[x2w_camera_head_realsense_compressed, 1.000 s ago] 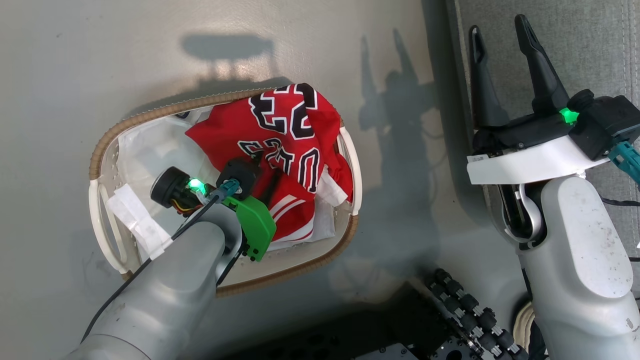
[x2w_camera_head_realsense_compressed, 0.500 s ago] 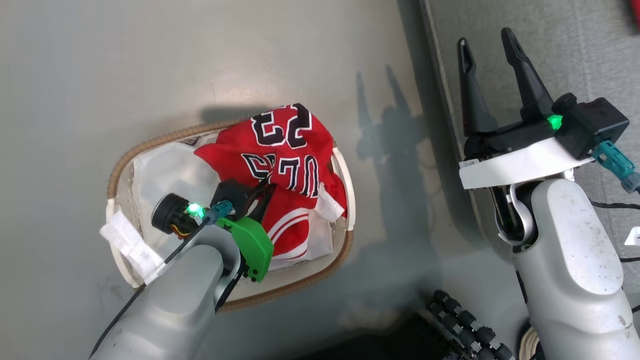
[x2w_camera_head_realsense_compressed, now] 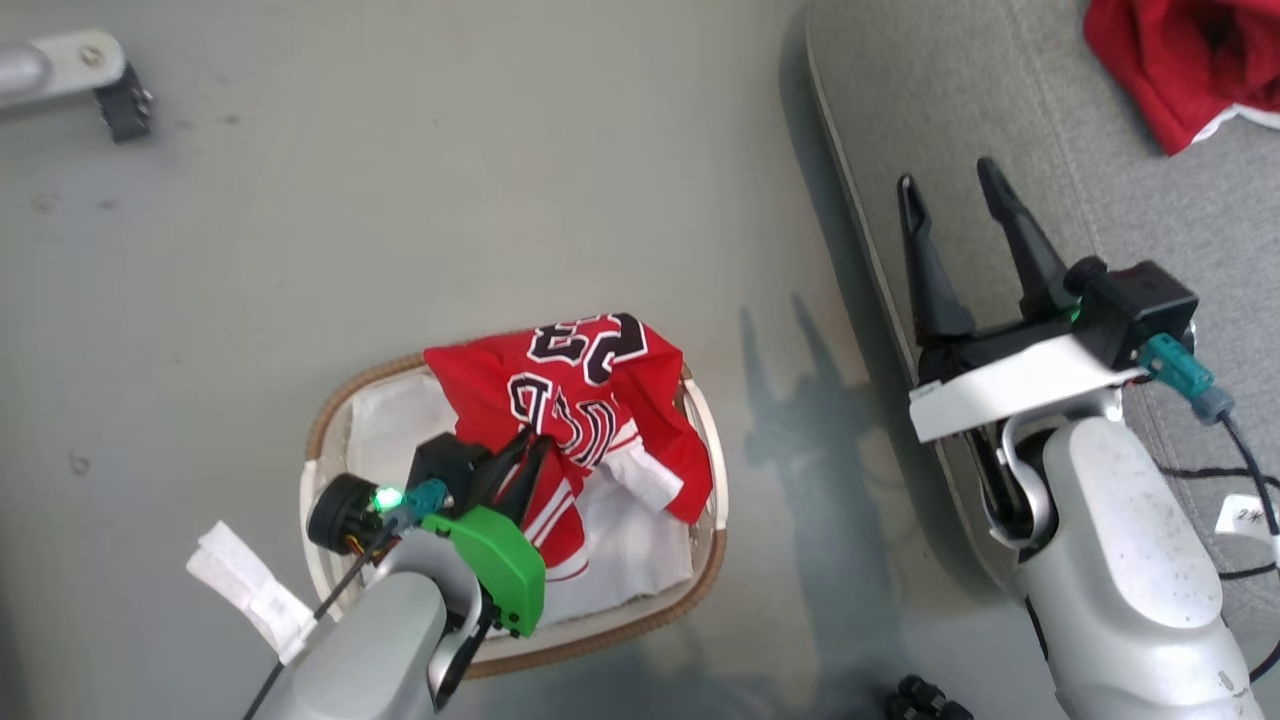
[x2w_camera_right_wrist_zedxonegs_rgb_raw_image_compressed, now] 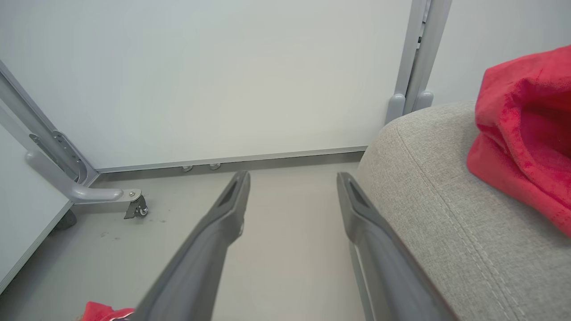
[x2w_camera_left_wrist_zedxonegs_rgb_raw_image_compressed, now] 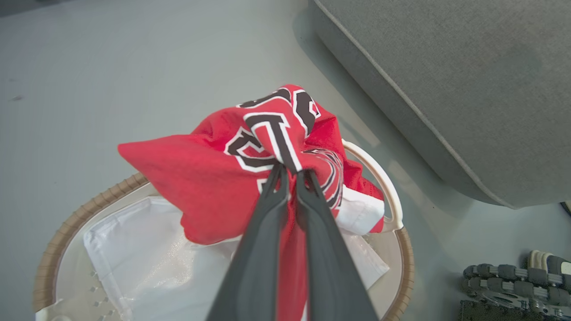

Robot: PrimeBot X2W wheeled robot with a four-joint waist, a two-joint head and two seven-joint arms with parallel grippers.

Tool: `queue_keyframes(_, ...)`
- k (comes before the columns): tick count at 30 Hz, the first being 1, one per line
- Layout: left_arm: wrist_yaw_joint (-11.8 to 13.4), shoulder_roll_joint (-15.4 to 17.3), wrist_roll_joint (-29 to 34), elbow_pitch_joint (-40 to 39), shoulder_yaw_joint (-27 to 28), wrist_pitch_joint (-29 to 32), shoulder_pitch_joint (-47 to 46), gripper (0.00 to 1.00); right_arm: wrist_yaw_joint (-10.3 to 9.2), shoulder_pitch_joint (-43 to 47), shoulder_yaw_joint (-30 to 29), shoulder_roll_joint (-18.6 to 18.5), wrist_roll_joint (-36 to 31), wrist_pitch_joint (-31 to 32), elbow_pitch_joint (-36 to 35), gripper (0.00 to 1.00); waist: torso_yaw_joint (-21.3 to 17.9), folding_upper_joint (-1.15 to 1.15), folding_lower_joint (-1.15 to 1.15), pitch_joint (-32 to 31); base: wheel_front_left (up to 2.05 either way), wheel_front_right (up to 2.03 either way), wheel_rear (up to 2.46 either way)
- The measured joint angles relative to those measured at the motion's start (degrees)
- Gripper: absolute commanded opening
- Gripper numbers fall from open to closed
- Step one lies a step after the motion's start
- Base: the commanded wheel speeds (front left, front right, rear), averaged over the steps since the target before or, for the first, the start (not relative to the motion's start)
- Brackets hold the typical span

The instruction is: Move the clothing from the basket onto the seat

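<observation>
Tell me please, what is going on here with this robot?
The robot is moving clothes from a basket to a seat. Its left gripper is shut on a fold of the red jersey, which is bunched up over the basket with its lower part inside. The right gripper is open and empty at the seat edge. Another red garment lies on the seat.

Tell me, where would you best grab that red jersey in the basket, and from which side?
Grip the raised fold by the lettering, coming from above. The jersey is heaped above the basket rim, so that ridge stands free of the white liner. The left gripper is shut on such a fold.
</observation>
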Motion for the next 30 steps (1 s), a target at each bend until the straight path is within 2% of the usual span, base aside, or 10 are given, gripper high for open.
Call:
queue_keyframes(14,0.0,-1.4,5.4,-13.3,10.5,0.0,8.5,0.0,0.0,7.1,-2.4,0.0,-2.0,0.0,3.5,1.0,4.7,0.0,0.0,-13.0,0.0,0.0,0.0)
queue_keyframes(30,0.0,-3.3,9.7,-32.0,19.1,0.0,8.9,0.0,0.0,13.4,-0.9,0.0,-1.5,0.0,5.9,1.0,8.9,0.0,0.0,-24.2,0.0,0.0,0.0)
